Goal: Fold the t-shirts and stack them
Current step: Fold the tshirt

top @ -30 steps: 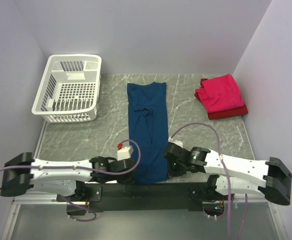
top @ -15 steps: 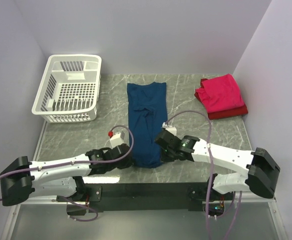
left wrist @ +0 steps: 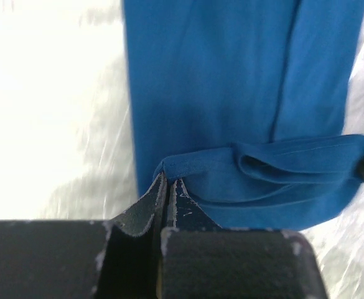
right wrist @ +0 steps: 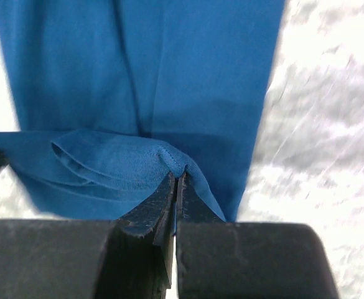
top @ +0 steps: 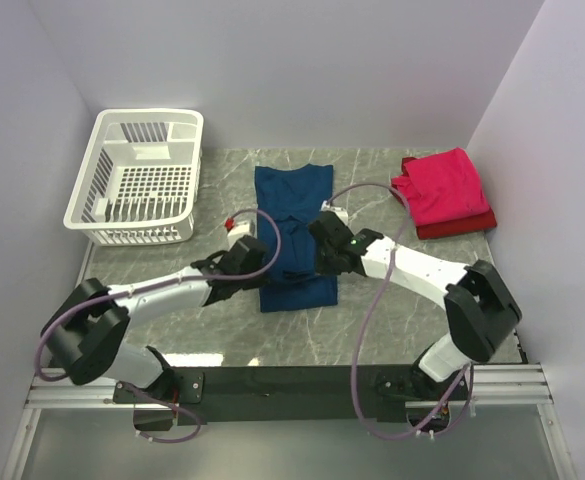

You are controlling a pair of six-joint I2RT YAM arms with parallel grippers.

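Left hand (left wrist: pixel 168 184), right hand (right wrist: pixel 177 178) pinch navy t-shirt (top: pixel 294 200) by hem corners; tabletop (top: pixel 397 300) flanks it.

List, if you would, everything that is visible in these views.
blue t-shirt: one, navy blue, mid-table, in a long strip, near hem doubled back over itself
pinkish-red t-shirt: one, folded, far right corner, on top of the dark red t-shirt
dark red t-shirt: one, folded, under the pinkish-red one
laundry basket: one, white slotted plastic, far left corner
table: one, grey marbled
left tool: one, black, shut on the hem's left corner
right tool: one, black, shut on the hem's right corner
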